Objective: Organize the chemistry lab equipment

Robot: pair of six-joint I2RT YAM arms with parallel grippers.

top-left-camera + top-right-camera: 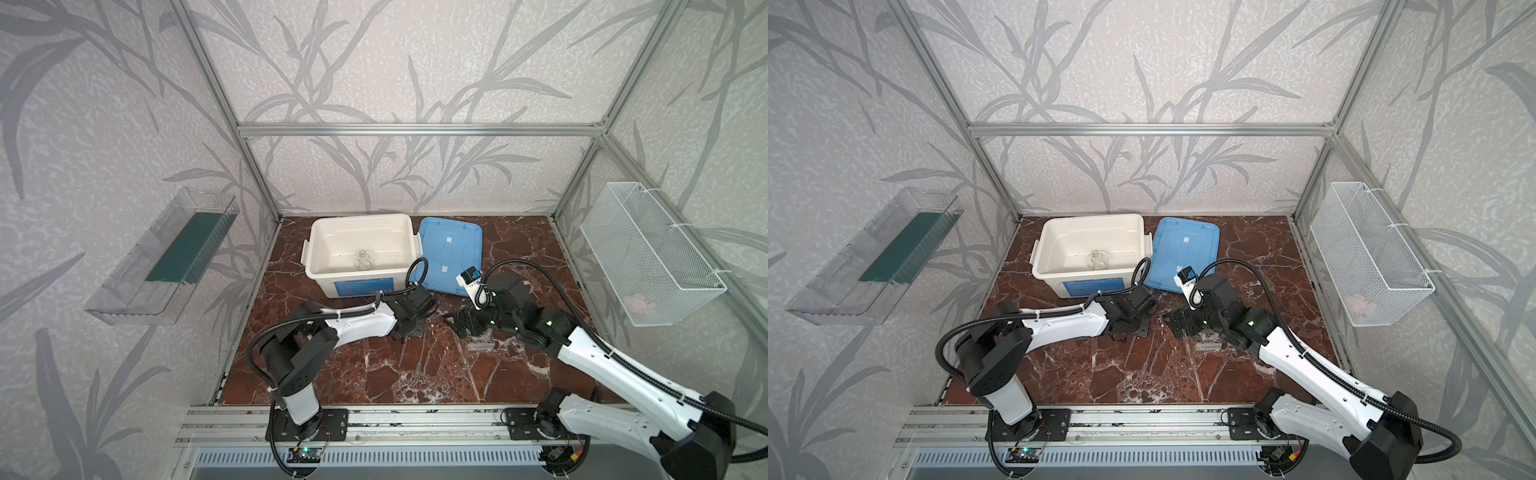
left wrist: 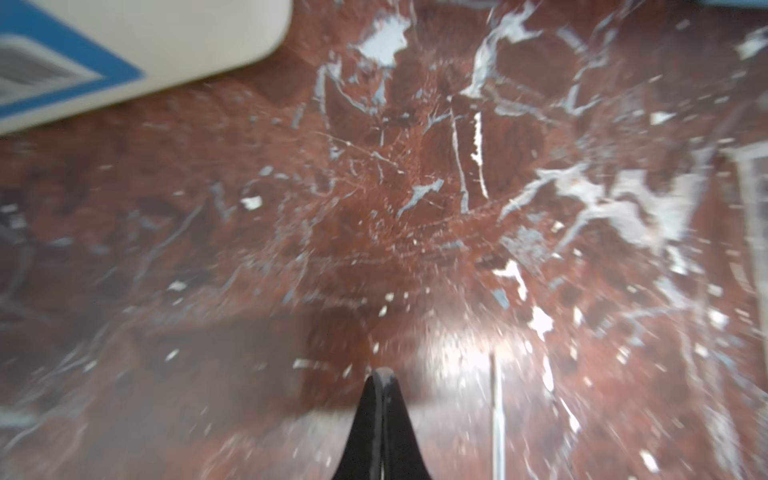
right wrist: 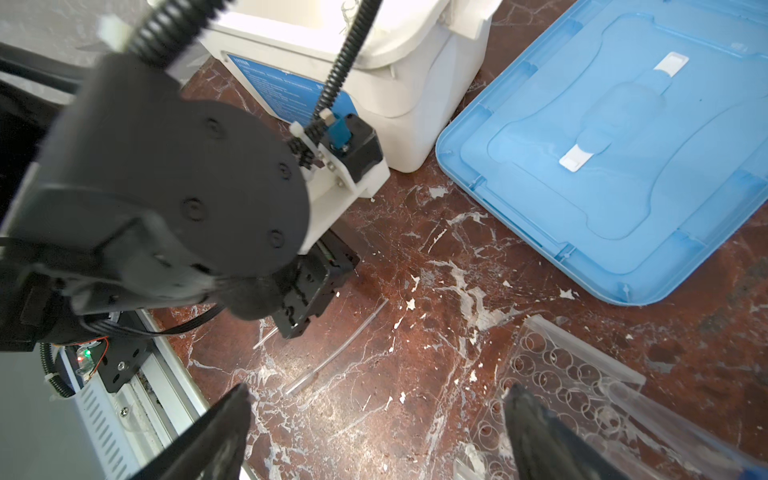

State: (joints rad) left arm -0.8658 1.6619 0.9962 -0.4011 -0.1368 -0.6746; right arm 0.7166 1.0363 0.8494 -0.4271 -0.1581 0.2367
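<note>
left gripper (image 2: 382, 376) closed, low over the table, a thin tube (image 3: 338, 347) lying just beside it. right gripper (image 3: 378, 390) wide open above the rack (image 3: 573, 374). flask (image 1: 362, 262) sits in the box (image 1: 357, 217).

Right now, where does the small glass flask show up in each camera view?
Top view: flask inside the white box, near its front wall.
Top view: flask inside the box, same spot.
Left wrist: not in it.
Right wrist: partly in view at the top edge, inside the box.
Shared landmark: the box's blue label.

Leaf-patterned grey walls (image 1: 374, 62) enclose a red-brown marble floor (image 1: 415, 374).
</note>
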